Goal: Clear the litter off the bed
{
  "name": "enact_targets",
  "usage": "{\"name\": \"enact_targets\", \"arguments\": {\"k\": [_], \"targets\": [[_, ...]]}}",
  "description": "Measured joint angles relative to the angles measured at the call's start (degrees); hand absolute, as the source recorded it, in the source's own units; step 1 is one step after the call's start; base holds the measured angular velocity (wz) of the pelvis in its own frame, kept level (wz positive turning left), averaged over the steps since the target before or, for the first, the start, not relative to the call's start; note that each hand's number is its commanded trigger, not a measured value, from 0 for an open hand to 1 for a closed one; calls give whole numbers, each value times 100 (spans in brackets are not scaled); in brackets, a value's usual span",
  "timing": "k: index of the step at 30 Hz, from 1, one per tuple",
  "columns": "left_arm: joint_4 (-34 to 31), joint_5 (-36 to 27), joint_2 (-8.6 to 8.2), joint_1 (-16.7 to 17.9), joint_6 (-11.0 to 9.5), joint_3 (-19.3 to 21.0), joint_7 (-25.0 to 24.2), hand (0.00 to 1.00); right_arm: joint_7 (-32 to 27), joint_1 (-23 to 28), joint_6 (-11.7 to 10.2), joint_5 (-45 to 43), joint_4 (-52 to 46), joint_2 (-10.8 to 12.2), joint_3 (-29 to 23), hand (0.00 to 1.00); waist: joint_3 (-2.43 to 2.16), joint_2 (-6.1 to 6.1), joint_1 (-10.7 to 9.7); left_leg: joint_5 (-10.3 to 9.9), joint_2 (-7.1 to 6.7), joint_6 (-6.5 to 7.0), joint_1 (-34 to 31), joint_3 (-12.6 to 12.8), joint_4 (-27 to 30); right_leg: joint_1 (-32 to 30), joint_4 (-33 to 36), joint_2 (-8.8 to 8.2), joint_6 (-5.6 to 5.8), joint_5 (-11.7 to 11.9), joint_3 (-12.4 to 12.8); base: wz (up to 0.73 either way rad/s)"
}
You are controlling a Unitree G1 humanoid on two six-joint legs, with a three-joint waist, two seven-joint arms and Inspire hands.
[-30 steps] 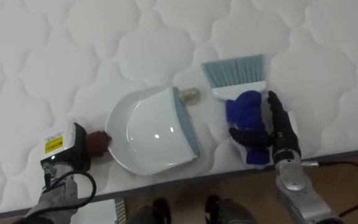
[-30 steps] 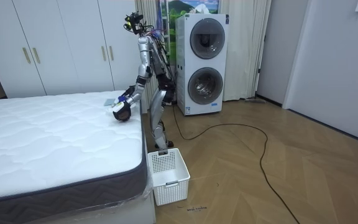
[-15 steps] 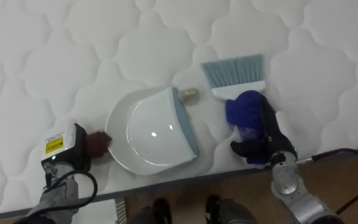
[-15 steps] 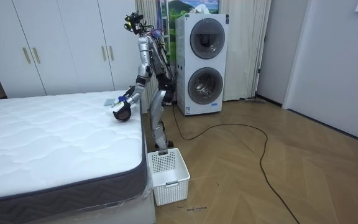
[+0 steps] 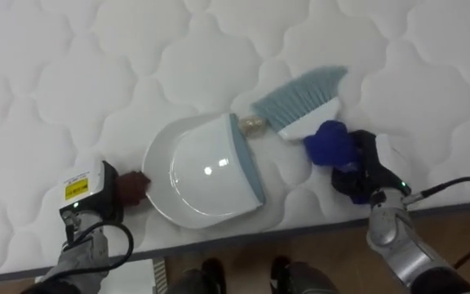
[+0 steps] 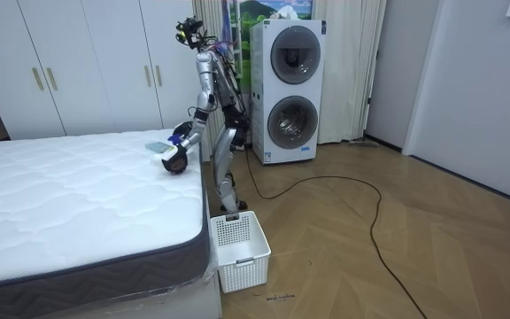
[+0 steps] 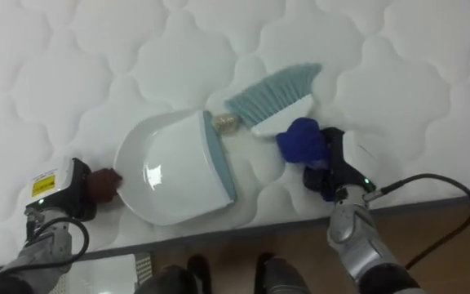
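Mattress [image 5: 96, 65] first: soft, quilted and springy by the look of it, so anything pressed on it will probably sink a bit and crumbs will get caught in the seams. Its edge is seen along the bottom of the frame, with wood floor [image 5: 317, 253] below. Plenty of open room is left toward the top and upper left, hardly any toward the bottom. Strokes are better aimed away from that edge, or stuff gets flicked off.

Dustpan [image 5: 202, 175] is laid flat at lower centre, lip [image 5: 250, 167] facing right. It's likely light, hard, slick plastic, so it can be expected to skate on the fabric unless held at the brown handle [image 5: 133, 186]. The left hand [image 5: 88, 196] is parked right there, lower left, and the handle is gripped.

Brush [image 5: 307, 122] is tilted right of centre, with soft bristles [image 5: 296, 91] and a stiff blue handle [image 5: 326, 145]. That handle is the spot to hold, and the right hand [image 5: 365, 167] is closing round it.

A tiny bit of debris [image 5: 253, 124] is sat just beside the lip's top end, near the bristles. It looks light and easily bounced.
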Motion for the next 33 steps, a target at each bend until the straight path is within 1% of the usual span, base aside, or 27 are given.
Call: {"name": "enact_targets", "arguments": {"k": [2, 4, 7, 12, 15, 18, 21, 22, 23, 24, 25, 26, 28, 31, 33], "targets": [[-77, 0, -3, -7, 0, -1, -5, 100, -35, -32, 75, -48, 55, -67, 4, 100, 17, -26, 29, 0, 1, 0, -16, -4, 12, 10, -4, -4, -6, -9, -41, 9], [-76, 1, -9, -8, 0, -2, -5, 100, -58, -45, 80, -92, 157, -104, 4, 100, 21, -33, 28, 0, 0, 0, -17, -4, 28, 33, -2, -8, -1, -22, -60, 9], [-74, 2, -10, -9, -1, -18, -5, 100, -146, -48, 126, -107, 234, -70, 18, 100, 23, -40, 27, 0, -5, 0, -18, -4, 29, 43, -3, -17, 2, -27, -78, 4], [-72, 4, -7, -35, -1, -52, 2, 100, -257, -55, 127, -139, 373, -20, 18, 100, 22, -66, 34, 0, -7, 1, -21, -6, 54, 42, 30, -24, 2, -27, -76, 0], [-66, 10, -5, -70, -2, -49, 3, 100, -297, -88, 129, -148, 474, 19, 13, 100, 25, -96, 52, -1, -7, 1, -28, -7, 86, 33, 72, -36, 2, -29, -79, 0], [-61, 4, 7, -123, -2, -50, 2, 100, -296, -110, 132, -129, 552, 10, 6, 100, 21, -156, 126, 1, -21, 5, -45, -15, 105, -19, 153, -87, -6, -55, -76, 0], [-62, 0, 37, -133, -2, -57, -2, 100, -278, -229, 134, -131, 723, -3, 14, 100, 24, -171, 143, 0, -32, 8, -108, -27, 226, -53, 228, -92, -1, -69, -63, 0], [-62, 0, 41, -135, -1, -57, -2, 100, -272, -265, 134, -135, 775, -9, 26, 100, 28, -197, 158, -3, -21, 13, -112, -10, 251, -79, 282, -101, 15, -80, -28, -3], [-62, 2, 41, -144, 0, -57, -2, 100, -267, -315, 134, -155, 826, -11, 26, 100, 28, -209, 172, -21, -21, 43, -132, -11, 279, -118, 334, -101, 25, -89, -3, -4], [-62, 2, 41, -158, 4, -57, -4, 100, -266, -340, 134, -158, 854, -11, 26, 100, 28, -209, 173, -22, -18, 45, -156, -11, 300, -138, 353, -102, 25, -89, -4, 0], [-64, 4, 41, -203, 23, -58, -11, 100, -271, -408, 140, -152, 892, -18, 21, 100, 33, -221, 169, -27, -20, 53, -220, -6, 361, -184, 416, -115, 24, -106, -19, 5], [-63, 7, 43, -266, 47, -58, -21, 100, -268, -463, 153, -152, 933, -27, 20, 100, 52, -250, 178, -30, -22, 58, -269, -4, 402, -238, 470, -123, 19, -110, -29, 7], [-67, 7, 43, -344, 70, -58, -23, 100, -272, -576, 204, -154, 956, -54, 15, 100, 56, -274, 202, -33, -23, 63, -360, -8, 476, -329, 560, -141, 12, -123, -43, 6], [-72, 13, 42, -426, 70, -61, -21, 100, -310, -680, 204, -156, 1080, -74, 15, 100, 62, -282, 249, -43, -27, 81, -457, -19, 534, -435, 700, -194, -1, -142, -59, 3], [-78, 58, 43, -466, 75, -61, -20, 100, -345, -688, 204, -170, 1104, -97, 14, 100, 61, -283, 288, -50, -26, 92, -492, -25, 572, -460, 733, -193, -1, -141, -66, 0]]}}
